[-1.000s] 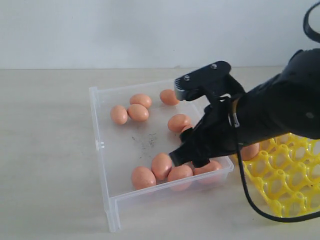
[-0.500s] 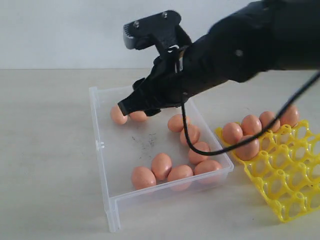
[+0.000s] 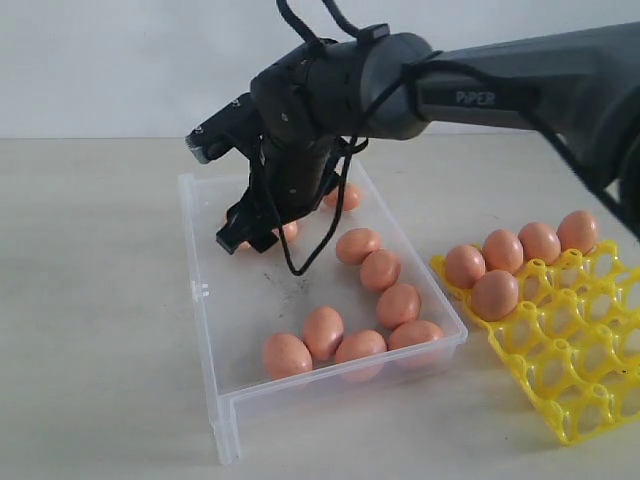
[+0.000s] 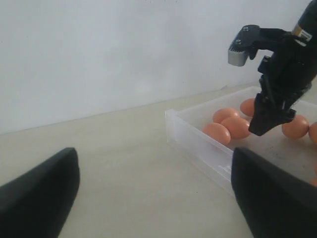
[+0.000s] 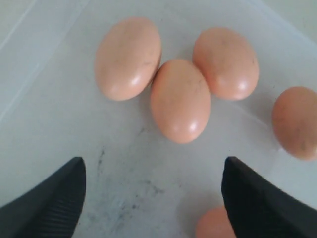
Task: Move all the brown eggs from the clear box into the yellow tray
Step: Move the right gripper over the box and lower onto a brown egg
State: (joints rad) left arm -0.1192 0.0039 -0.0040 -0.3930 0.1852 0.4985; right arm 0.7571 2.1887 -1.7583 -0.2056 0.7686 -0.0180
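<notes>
The right end effector (image 5: 151, 171) is held wide and empty over three clustered brown eggs (image 5: 181, 101) in the clear box (image 3: 200, 290) — judged light, smooth, easily cracked, best gripped gently across the waist.

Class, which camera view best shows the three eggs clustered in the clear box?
The right wrist view: the three eggs appear close and unobstructed. The left wrist view shows them small; in the exterior view the right arm mostly hides them.
</notes>
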